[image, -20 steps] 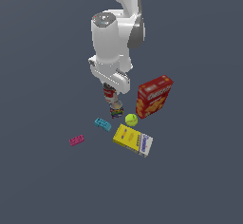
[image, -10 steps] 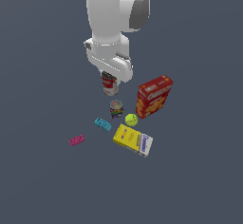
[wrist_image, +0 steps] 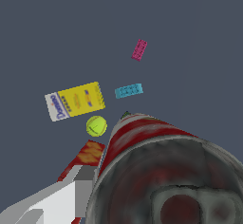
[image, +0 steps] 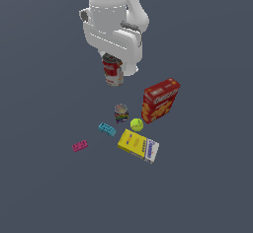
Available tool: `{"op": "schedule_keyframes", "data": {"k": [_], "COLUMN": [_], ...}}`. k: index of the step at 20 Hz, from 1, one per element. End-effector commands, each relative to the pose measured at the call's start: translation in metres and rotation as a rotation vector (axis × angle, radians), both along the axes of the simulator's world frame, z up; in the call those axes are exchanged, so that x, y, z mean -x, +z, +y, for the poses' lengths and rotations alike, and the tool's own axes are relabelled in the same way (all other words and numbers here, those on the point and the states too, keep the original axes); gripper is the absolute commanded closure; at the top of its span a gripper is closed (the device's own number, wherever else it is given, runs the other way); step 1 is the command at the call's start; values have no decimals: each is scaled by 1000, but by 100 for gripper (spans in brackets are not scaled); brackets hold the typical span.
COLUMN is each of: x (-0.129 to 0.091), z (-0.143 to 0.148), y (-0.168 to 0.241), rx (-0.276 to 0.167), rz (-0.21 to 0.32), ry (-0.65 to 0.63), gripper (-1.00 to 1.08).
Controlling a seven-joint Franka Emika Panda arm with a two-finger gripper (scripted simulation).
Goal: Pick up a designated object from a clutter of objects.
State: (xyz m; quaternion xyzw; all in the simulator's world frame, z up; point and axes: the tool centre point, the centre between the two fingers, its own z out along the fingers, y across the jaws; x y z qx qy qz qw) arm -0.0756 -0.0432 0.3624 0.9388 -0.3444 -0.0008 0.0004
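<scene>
The designated object, a red and white can (image: 113, 72), hangs well above the floor, held under the white arm. My gripper (image: 112, 61) is shut on its upper part. In the wrist view the can (wrist_image: 156, 171) fills the frame close to the camera, its dark metal end facing the lens, with one grey finger (wrist_image: 83, 190) against its side. The clutter of objects lies below: a shorter multicoloured can (image: 121, 112), a red cracker box (image: 159, 100), a tennis ball (image: 137, 124), a yellow-and-white flat box (image: 138, 146), a cyan brick (image: 106, 128) and a pink brick (image: 79, 145).
In the wrist view the flat box (wrist_image: 75, 100), tennis ball (wrist_image: 96, 126), cyan brick (wrist_image: 128, 90), pink brick (wrist_image: 139, 50) and a corner of the cracker box (wrist_image: 85, 156) show far below. The floor is a plain dark grey surface.
The arm has risen steadily with the red and white can in its grip, from just above the clutter to well over it. The items on the floor have not moved.
</scene>
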Motion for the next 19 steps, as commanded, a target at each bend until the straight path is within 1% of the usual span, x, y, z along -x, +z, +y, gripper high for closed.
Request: {"op": "schedule_keyframes", "data": {"k": [1, 5, 10, 19], "x": [-5, -12, -18, -23], "z": [1, 2, 3, 4], "y": [23, 51, 74, 89], "rx": [0, 0, 0, 0], "rz": [-2, -2, -2, -2], "ry": [0, 0, 0, 0], "gripper": [108, 108, 108, 108]}}
